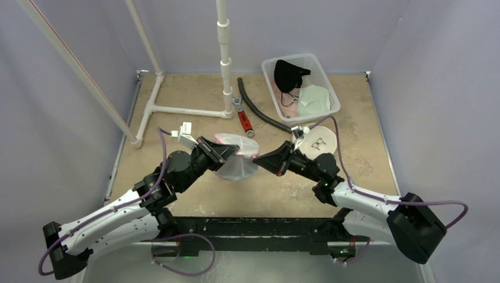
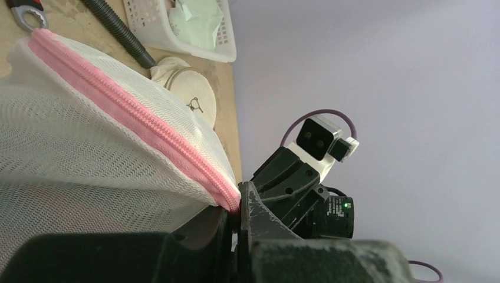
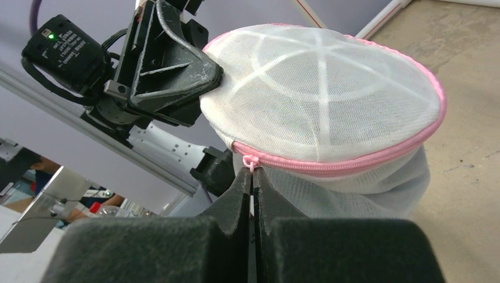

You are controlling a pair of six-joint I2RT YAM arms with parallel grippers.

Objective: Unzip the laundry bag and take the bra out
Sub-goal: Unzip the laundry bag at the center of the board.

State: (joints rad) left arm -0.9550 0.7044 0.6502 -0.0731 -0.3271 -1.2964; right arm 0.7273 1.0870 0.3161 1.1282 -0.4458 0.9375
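- The left tool [image 2: 239, 207] is clamped shut on the pink zip rim of the bag [image 1: 236, 166].
- Facing it, the right tool [image 3: 252, 184] pinches the zip pull [image 3: 250, 161] tight at the bag's near edge.
- The bag hangs between both tools, its zip closed along the visible rim; no bra can be made out through the mesh.
- A basket [image 1: 301, 88] sits on the bench [image 1: 365, 147] beyond the right tool.

Pale lavender walls [image 1: 413, 35]; tan tabletop [image 1: 361, 138]; even light.
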